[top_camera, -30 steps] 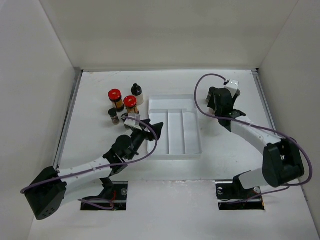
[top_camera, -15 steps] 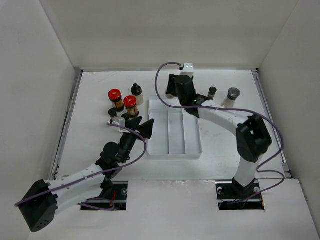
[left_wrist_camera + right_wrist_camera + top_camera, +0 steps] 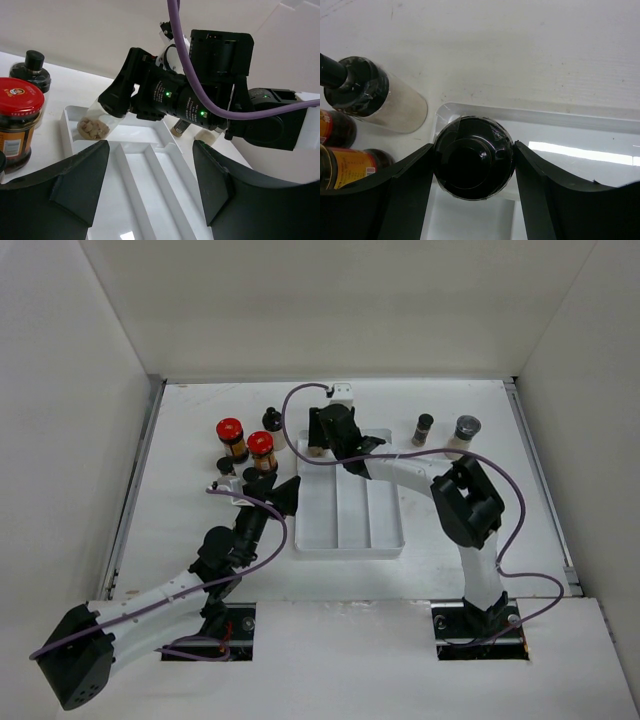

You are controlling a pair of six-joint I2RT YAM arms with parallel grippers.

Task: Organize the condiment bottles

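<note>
At the tray's far-left corner, right gripper [image 3: 472,159] is clamped on a black-capped jar [image 3: 92,128] — its fingers [image 3: 405,195] press both sides of the cap, seen from straight above in the wrist view. Jar has pale chunky contents and hangs tilted, base down at the corner of the white tray [image 3: 385,528]. Can't tell if the base touches the tray floor.

Left gripper [image 3: 150,147] is raised high by the tray's left edge, jaws wide apart, holding nothing, facing the held jar.

Left of the tray on the table [image 3: 175,500]:
- red-capped amber jar [image 3: 230,430], upright
- second red-capped jar [image 3: 261,444] just beside it, nearer the tray
- tall black-capped bottle [image 3: 272,421] behind them, just beside the held jar in the right wrist view
- small dark jar [image 3: 225,466] in front of the red caps, near the left gripper

Beyond the tray's far-right corner — well apart from that group — stand a slim dark-capped jar [image 3: 423,427] and a grey-lidded jar [image 3: 464,430], both upright, near each other, not touching.
</note>
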